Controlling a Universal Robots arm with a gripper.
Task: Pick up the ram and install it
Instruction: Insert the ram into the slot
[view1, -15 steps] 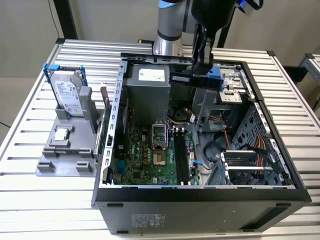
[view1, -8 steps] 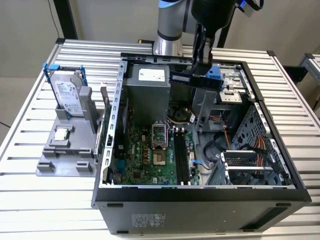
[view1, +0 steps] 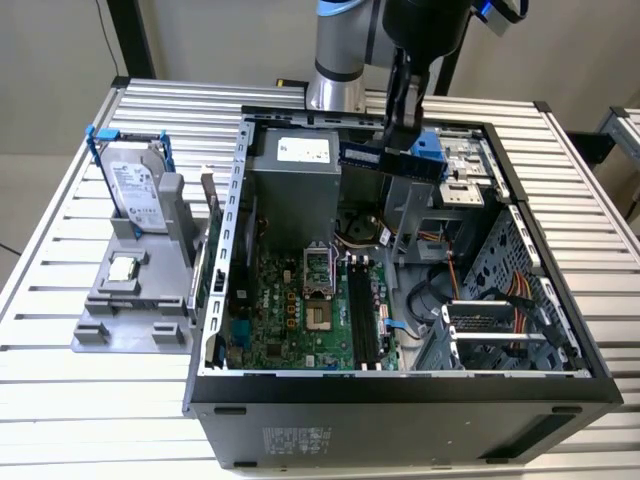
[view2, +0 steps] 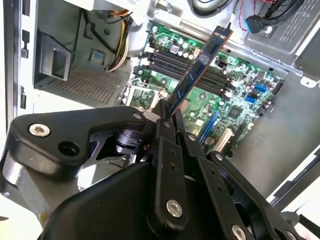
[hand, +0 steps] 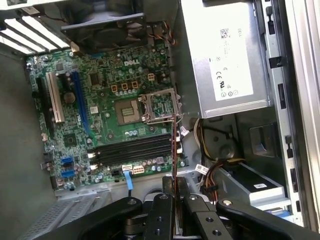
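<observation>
My gripper (view1: 401, 138) hangs over the back of the open computer case, shut on the ram (view1: 364, 157), a thin dark bluish stick held level above the case. In the second wrist view the ram (view2: 199, 64) sticks out from the fingers (view2: 164, 131) over the green motherboard (view2: 240, 75). Edge-on in the first wrist view, the ram (hand: 173, 150) shows with its far end past the right ends of the long black slots (hand: 135, 149), at the open metal frame of the processor socket. Those slots (view1: 362, 312) lie well below the stick and hold nothing.
A silver power supply (view1: 294, 185) and metal drive bays (view1: 470, 170) flank the gripper inside the case (view1: 400, 385). On the exterior view's left, a grey holder (view1: 130, 310) carries a hard drive with blue rails (view1: 135, 190) and a square processor chip (view1: 122, 268). Cables (view1: 500, 300) run beside the board.
</observation>
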